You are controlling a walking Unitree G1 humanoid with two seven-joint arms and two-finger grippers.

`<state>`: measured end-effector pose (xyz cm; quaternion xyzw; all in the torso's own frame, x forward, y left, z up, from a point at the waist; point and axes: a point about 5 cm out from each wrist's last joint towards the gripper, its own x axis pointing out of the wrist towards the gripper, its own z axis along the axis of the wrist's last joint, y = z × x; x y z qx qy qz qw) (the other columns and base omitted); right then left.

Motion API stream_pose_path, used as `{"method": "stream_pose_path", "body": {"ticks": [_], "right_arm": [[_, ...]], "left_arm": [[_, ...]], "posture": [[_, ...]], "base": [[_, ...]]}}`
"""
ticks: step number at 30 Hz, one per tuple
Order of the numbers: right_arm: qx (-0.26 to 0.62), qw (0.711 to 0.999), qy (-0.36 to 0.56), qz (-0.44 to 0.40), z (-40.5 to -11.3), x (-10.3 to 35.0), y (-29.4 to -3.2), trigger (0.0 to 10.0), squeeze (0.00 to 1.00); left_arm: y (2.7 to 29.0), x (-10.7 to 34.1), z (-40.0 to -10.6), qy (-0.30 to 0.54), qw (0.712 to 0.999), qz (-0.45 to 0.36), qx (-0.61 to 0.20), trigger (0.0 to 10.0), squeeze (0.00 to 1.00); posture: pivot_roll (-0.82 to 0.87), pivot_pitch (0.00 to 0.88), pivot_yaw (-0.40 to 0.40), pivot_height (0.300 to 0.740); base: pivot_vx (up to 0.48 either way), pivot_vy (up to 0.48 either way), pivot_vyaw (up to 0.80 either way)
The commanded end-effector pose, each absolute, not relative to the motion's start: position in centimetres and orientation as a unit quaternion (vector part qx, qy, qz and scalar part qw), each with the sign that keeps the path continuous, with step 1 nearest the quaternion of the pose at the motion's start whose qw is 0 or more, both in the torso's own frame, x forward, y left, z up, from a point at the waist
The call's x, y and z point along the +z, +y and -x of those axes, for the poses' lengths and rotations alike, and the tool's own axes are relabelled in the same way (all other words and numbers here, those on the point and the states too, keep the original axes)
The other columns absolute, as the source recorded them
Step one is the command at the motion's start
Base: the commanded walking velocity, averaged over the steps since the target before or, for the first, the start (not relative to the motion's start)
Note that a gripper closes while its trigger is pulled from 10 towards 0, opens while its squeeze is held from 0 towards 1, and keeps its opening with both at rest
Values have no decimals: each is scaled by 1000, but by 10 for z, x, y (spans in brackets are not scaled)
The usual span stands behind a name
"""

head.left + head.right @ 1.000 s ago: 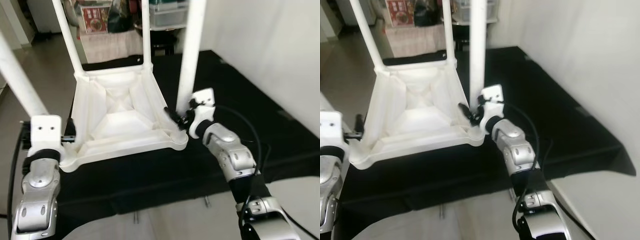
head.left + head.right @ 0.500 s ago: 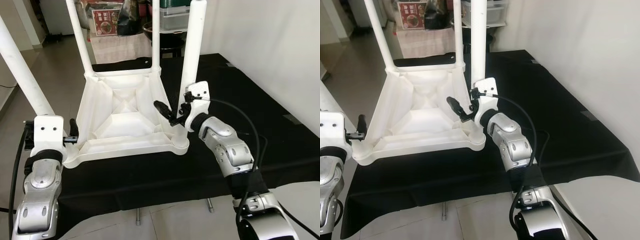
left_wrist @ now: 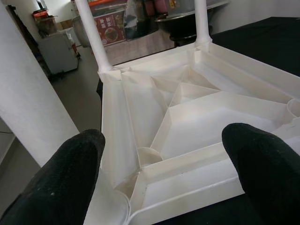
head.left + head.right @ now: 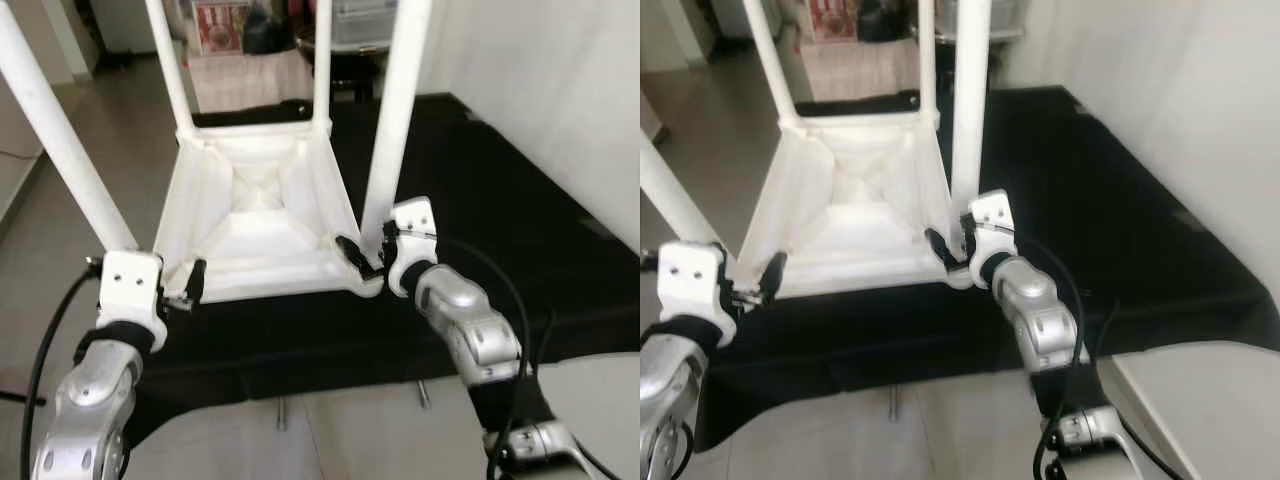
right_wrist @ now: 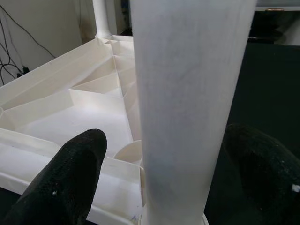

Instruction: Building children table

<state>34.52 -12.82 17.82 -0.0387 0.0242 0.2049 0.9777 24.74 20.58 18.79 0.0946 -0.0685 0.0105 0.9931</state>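
Note:
A white plastic children's table lies upside down on a black mat, its legs pointing up. My right gripper is at the base of the near right leg. It is open, with one black finger on each side of the leg. My left gripper is open at the table's near left corner, beside the near left leg. Its fingers are spread wide over the ribbed underside.
The mat's front edge is just below my arms, with pale floor beyond it. A white wall runs along the right. Boxes and clutter stand at the back. Tiled floor lies to the left.
The camera has shifted. My right gripper has come down the near right leg to its base. My left gripper has closed in on the table's near left corner.

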Motion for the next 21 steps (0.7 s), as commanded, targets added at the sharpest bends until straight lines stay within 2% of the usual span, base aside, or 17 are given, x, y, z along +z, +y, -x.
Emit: {"method": "stream_pose_path", "body": {"ticks": [1, 21], "right_arm": [[212, 976, 20, 50, -353, 187, -124, 10000, 1000], [212, 976, 20, 50, -353, 187, -124, 10000, 1000]], "left_arm": [[215, 188, -254, -63, 991, -105, 48, 10000, 0], [215, 188, -254, -63, 991, -105, 48, 10000, 0]], "posture": [[17, 164, -24, 740], [17, 164, -24, 740]], "base": [[0, 0, 0], [0, 0, 0]]}}
